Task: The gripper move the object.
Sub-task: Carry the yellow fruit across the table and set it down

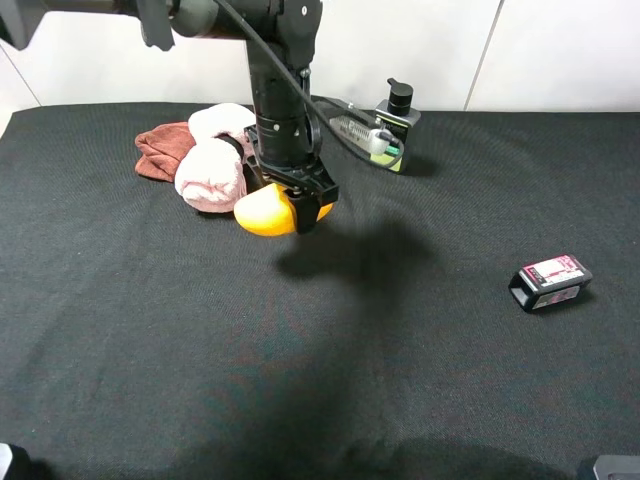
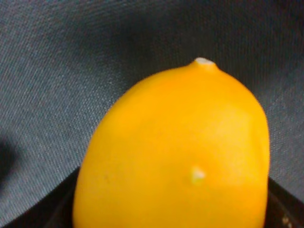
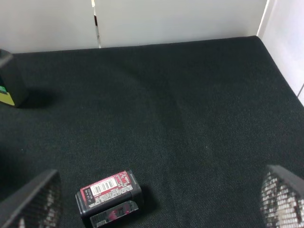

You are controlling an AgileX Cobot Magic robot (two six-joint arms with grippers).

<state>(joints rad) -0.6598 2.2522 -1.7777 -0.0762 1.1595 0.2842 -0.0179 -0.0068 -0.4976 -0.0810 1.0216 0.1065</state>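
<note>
The object (image 1: 266, 212) is clamped in the left jaws, which close on its right-hand end in the high view. Its long axis runs roughly left to right, with the free end poking left. It hangs left of centre in the upper half of that frame, low over the counter (image 1: 200, 350); contact I cannot tell. The skin is smooth, glossy yellow-orange, with a pale nub at the tip. A rolled pink towel (image 1: 212, 175) lies just beside it, upper left. The right jaws gape empty high up and back from the black box (image 1: 550, 282), well apart, so the left arm is nearer.
</note>
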